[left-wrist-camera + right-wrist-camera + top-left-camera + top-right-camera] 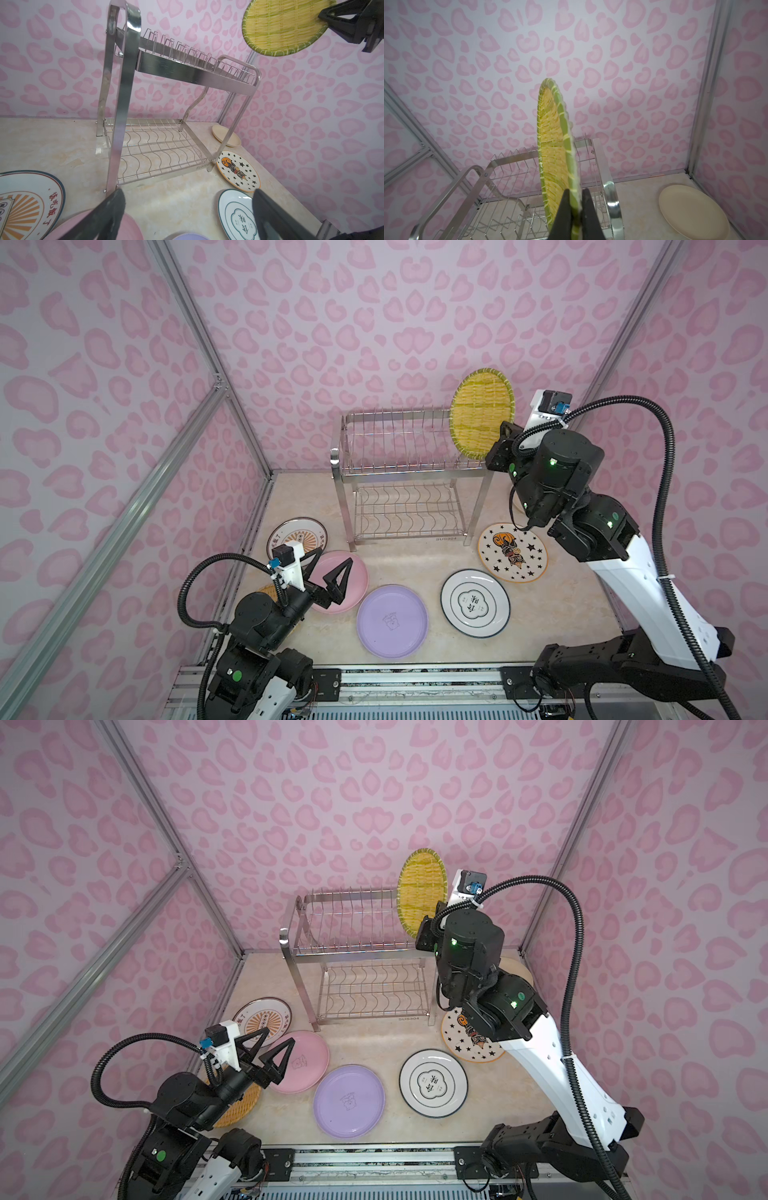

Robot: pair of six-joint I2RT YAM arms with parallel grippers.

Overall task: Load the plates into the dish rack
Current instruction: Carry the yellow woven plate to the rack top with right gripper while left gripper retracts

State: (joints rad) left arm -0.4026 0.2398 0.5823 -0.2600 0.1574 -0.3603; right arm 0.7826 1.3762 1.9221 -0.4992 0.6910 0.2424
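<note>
My right gripper (505,435) (574,192) is shut on the rim of the yellow striped plate (482,414) (552,145). It holds the plate upright on edge above the right end of the dish rack's (409,477) upper prongs. The rack's two tiers hold nothing. My left gripper (336,556) (188,194) hangs open and empty well above the pink plate (357,585). Flat on the table lie the lilac plate (392,622), ring-emblem plate (475,602), star plate (512,551), orange-radial plate (291,535), orange woven-look plate (241,1106) and cream plate (691,209).
The cream plate sits in the back right corner to the right of the rack's right legs. The woven-look plate is mostly hidden under my left arm. Patterned walls with metal frame posts (232,398) close in the back and both sides. A metal rail (415,680) runs along the front edge.
</note>
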